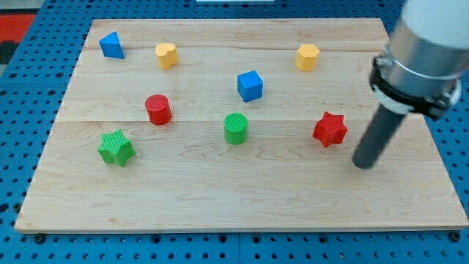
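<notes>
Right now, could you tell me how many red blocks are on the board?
2. The red cylinder sits left of centre; the red star sits toward the view's right, just left of my tip. My arm could hide others behind it.

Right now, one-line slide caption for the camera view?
My tip rests right of the red star, apart from it, on a wooden board with eight scattered blocks.
</notes>
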Action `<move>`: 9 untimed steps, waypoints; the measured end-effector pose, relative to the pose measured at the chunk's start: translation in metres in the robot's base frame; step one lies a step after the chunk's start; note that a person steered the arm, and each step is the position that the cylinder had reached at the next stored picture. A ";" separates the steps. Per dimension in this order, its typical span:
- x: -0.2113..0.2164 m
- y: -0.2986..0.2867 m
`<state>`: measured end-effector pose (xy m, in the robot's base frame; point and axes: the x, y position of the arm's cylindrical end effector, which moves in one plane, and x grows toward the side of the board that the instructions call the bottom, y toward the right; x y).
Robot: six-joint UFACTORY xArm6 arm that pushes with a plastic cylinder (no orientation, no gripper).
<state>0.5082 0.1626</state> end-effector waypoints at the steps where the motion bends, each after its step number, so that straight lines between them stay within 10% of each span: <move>1: -0.037 -0.077; 7: -0.222 -0.170; 9: -0.229 -0.089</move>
<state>0.2792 0.0738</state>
